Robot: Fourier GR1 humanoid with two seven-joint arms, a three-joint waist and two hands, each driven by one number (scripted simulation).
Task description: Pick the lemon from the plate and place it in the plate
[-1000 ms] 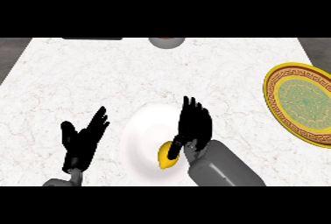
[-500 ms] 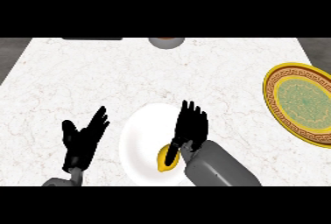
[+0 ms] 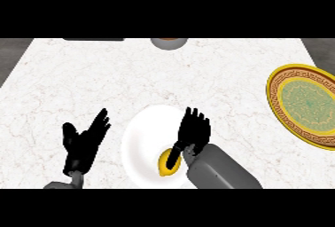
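Observation:
A yellow lemon (image 3: 167,162) lies on the near part of a white plate (image 3: 145,142) at the counter's front middle. My right hand (image 3: 193,129) hovers over that plate with straight fingers pointing away from me, and its thumb reaches down across the lemon. The thumb hides part of the lemon. A gold-rimmed green plate (image 3: 307,104) sits at the right edge with nothing on it. My left hand (image 3: 83,141) rests open to the left of the white plate, fingers up.
A grey round vessel (image 3: 169,42) stands at the counter's far edge, and a dark flat object (image 3: 93,39) lies at the far left. White marble counter stretches between the two plates.
My right hand has drawn slightly toward me and lower over the white plate, its thumb now across the lemon. The left hand has stayed still.

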